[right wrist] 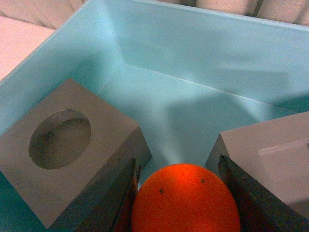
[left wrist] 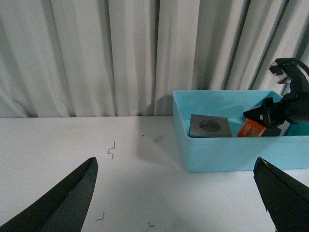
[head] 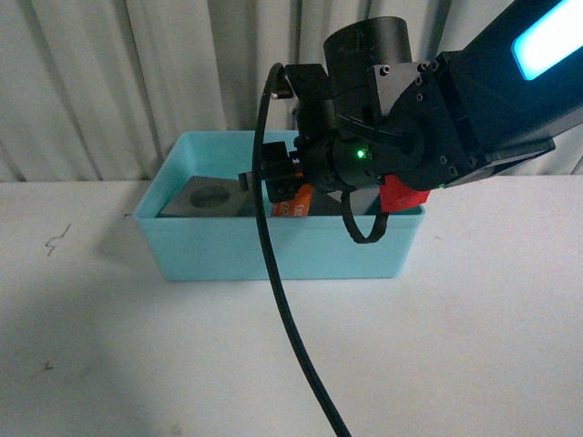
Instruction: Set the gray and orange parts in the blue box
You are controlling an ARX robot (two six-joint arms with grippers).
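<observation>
Gripping the orange cylinder (right wrist: 186,200) between its jaws, the right gripper (head: 290,187) hangs inside the blue box (head: 273,255) on the white table (head: 437,355). One gray cube (right wrist: 67,150), with a round recess, rests at the box's left end; the second gray cube (right wrist: 270,154) sits just beside the cylinder. Left gripper (left wrist: 176,193): jaws spread wide, empty, over the table.

Two gray cubes (right wrist: 72,154) (right wrist: 270,150) and orange cylinder (right wrist: 186,200) between them, inside turquoise box (head: 273,255).

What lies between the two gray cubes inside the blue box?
The orange cylinder, held in the right end effector; the right wrist view shows it between both cubes.
</observation>
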